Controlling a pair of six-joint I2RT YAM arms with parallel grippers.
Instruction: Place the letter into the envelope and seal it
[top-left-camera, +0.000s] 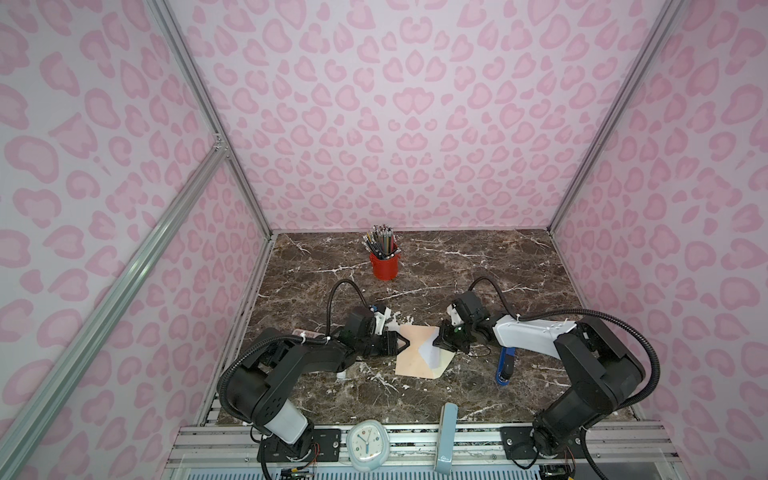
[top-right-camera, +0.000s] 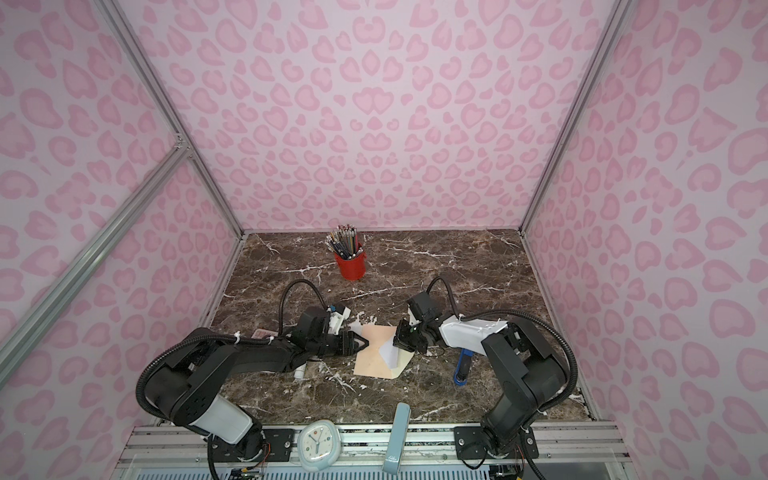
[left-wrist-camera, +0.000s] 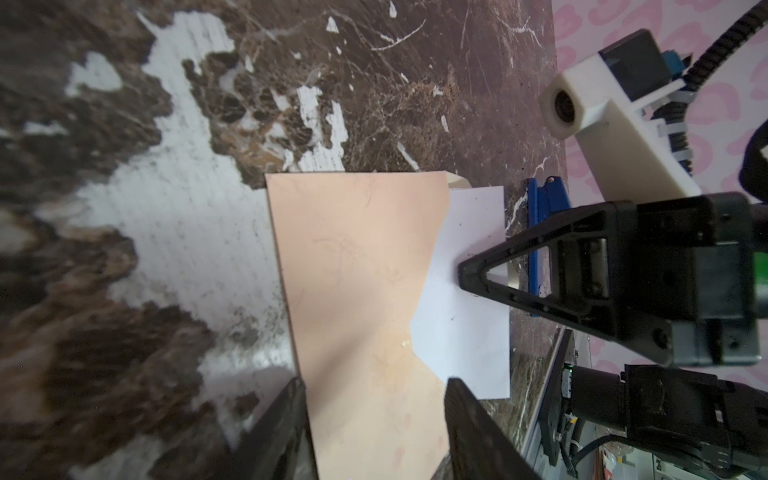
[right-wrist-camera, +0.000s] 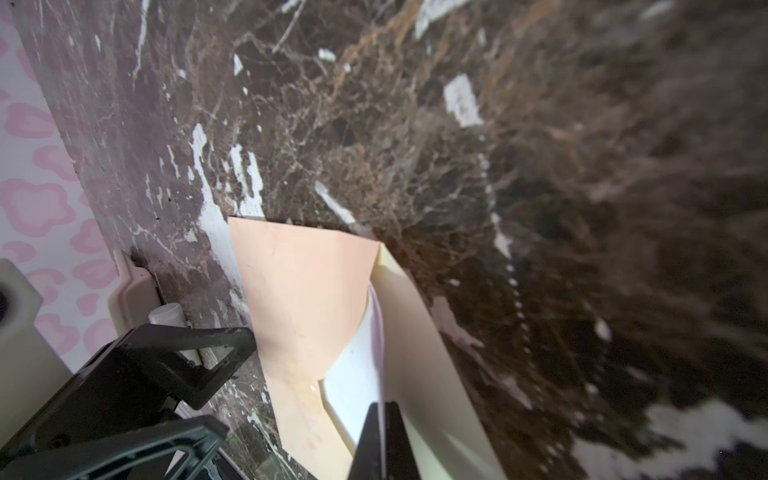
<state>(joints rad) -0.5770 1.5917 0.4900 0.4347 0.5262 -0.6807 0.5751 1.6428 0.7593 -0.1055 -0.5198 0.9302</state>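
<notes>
clock (top-left-camera: 368, 442): on the front rail, bottom centre of both top views.
blue tool (top-left-camera: 505, 365): flat on the table (top-left-camera: 457, 257), lower right of centre, just right of the envelope and partly under the right arm.
glue stick (top-right-camera: 300, 371): lower left of centre, mostly hidden under the left arm.
envelope (top-left-camera: 411, 357): flat on the table at lower centre, between the two grippers, peach face up; the cream flap (top-left-camera: 441, 370) lies open on its right side.
letter (top-left-camera: 430, 353): partly inside the envelope's mouth, its white end sticking out to the right over the flap.
left gripper (top-left-camera: 406, 343): at the envelope's left edge, jaws spread; in the left wrist view that edge lies between the fingers (left-wrist-camera: 469, 428); I cannot tell whether they touch it.
right gripper (top-left-camera: 435, 343): at the letter's exposed end, jaws pressed together, pinching the sheet's edge.
calculator (top-right-camera: 266, 333): left of the left gripper, mostly hidden by the arm.
cup (top-left-camera: 384, 264): red, full of pencils, upper centre of the table, well apart from the envelope.
</notes>
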